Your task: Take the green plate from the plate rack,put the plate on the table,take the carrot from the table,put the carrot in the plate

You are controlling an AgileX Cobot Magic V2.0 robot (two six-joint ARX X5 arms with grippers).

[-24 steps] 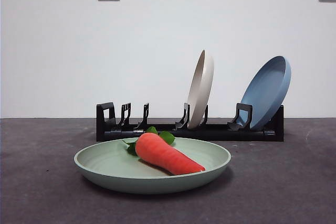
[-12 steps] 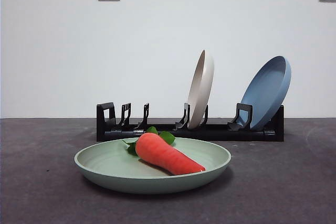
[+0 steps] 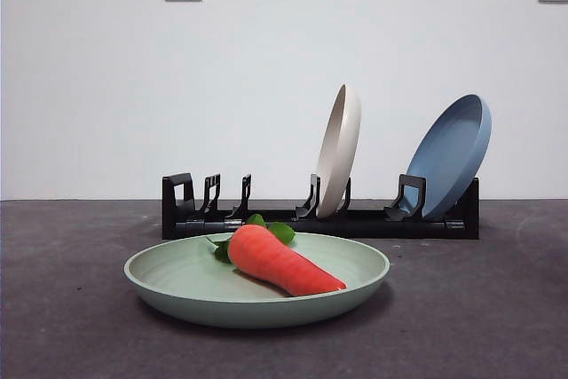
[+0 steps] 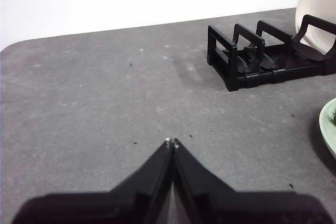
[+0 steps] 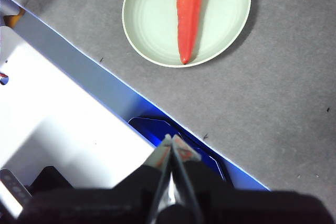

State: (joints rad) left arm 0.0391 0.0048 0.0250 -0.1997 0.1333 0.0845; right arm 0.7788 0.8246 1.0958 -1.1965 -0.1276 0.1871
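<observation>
Lying flat on the dark grey surface [image 3: 71, 308], just in front of the plate rack [image 3: 319, 219], the green plate [image 3: 177, 277] carries the carrot [image 3: 280, 262] across its middle, leaves toward the rack and tip toward the near rim. The carrot rests wholly inside the raised rim, which in my judgement will keep it from rolling off; the task reads as complete.

Two plates stand in the rack: one cream plate [image 3: 340, 150] upright between a pair of prongs, and one blue plate [image 3: 453, 155] leaning back at the end slot, each held on edge by the slotted uprights. The slots at the other end stand vacant, consistent with the green plate having come from there.

Count: three plates, one carrot, one rack, two wall sockets.

Neither arm is at work. The left pincer [image 4: 171, 142] hangs over bare surface, well apart from the rack end, its jaws pressed together on nothing. The right pincer [image 5: 171, 141] sits past the surface edge, well apart from the plate, jaws likewise closed and holding nothing.
</observation>
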